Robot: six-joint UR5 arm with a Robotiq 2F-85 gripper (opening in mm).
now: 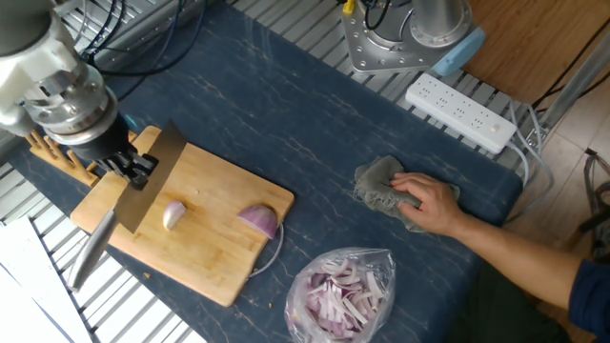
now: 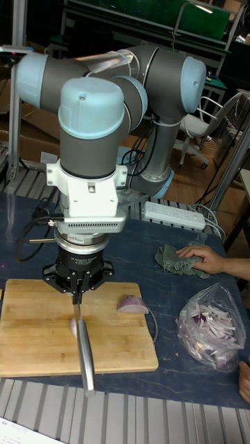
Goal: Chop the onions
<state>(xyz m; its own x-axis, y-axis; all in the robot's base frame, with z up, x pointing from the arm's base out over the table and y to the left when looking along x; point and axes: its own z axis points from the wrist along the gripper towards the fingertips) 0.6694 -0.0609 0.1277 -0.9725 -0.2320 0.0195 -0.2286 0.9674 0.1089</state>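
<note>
Two onions lie on the wooden cutting board (image 1: 214, 262): a small pale pink-white wedge (image 1: 173, 215) (image 2: 73, 326) near the middle and a glossy purple half-dome (image 1: 259, 221) (image 2: 131, 304) at the right edge. My gripper (image 1: 134, 169) (image 2: 76, 294) is shut on a knife (image 1: 148, 181) (image 2: 85, 350). It hangs over the board's left part, just left of the pale wedge. The blade stands on edge, close beside that wedge, and the steel handle (image 1: 91, 252) sticks out past the board's front. Whether the blade touches the board or the wedge is unclear.
A clear bag of onion strips (image 1: 343, 291) (image 2: 208, 326) lies right of the board. A person's hand (image 1: 429, 202) rests on a grey cloth (image 1: 378, 183). At the back are a power strip (image 1: 459, 112) and the arm's base (image 1: 396, 43). A wooden rack (image 1: 52, 152) stands left of the board.
</note>
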